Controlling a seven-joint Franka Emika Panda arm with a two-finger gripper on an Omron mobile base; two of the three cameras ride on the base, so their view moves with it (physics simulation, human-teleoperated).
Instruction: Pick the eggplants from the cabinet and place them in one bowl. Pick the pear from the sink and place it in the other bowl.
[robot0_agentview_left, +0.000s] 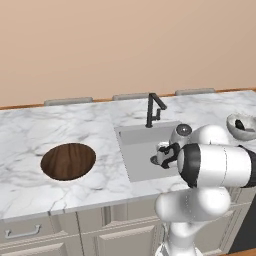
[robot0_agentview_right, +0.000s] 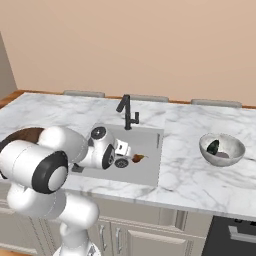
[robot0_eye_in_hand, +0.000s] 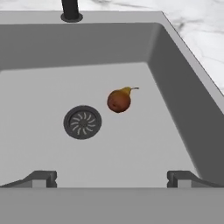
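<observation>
The eggplant half looks done, as far as can be judged: the white bowl (robot0_agentview_right: 222, 149) on the desk (robot0_agentview_right: 190, 175), to the right of the sink (robot0_agentview_right: 150, 172), holds dark things, one clearly an eggplant (robot0_agentview_right: 213, 147) and a second purplish shape beside it that is too small to name with certainty. The pear half is still open. The pear (robot0_eye_in_hand: 119, 100) lies on the floor of the sink, just right of the drain (robot0_eye_in_hand: 82, 122) and well apart from the sink walls, its stem pointing away from the drain. Nothing touches it.

The gripper (robot0_eye_in_hand: 112, 179) hangs over the sink, above the near side of the basin, with its fingers spread wide and nothing between them; the pear sits ahead of it, roughly centred between the tips. The likely step in hand is the descent to the pear.

What is left, by my reading: go down, close on the pear, lift it out past the faucet (robot0_agentview_right: 127, 112) and carry it to the wooden bowl (robot0_agentview_left: 68, 161), which sits empty on the desk to the left of the sink.

Count: one pear, two bowls (one wooden, one white), one sure eggplant plus one probable, one sink, one drain, one faucet
</observation>
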